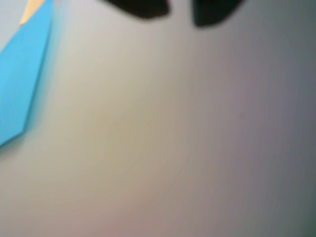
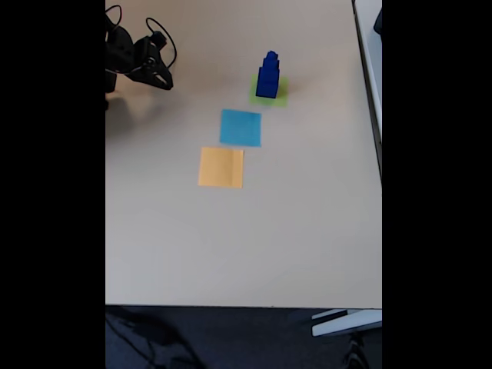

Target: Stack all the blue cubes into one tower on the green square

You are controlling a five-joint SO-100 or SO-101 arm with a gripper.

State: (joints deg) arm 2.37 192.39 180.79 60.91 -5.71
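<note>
1. Four blue cubes, as far as the small fixed view lets me count, stand as a tower (image 2: 267, 74) on the green square (image 2: 280, 97), a little right of centre on the desk (image 2: 307, 231).
2. Claw (image 1: 180, 12) empty, tips apart, well left of it.
3. Risk: a careless arm sweep could topple the tower.
4. No readable writing.

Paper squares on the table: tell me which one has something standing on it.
The green square, farthest up in the fixed view, carries the tower of blue cubes. The light-blue square and the orange square below it lie bare.
</note>
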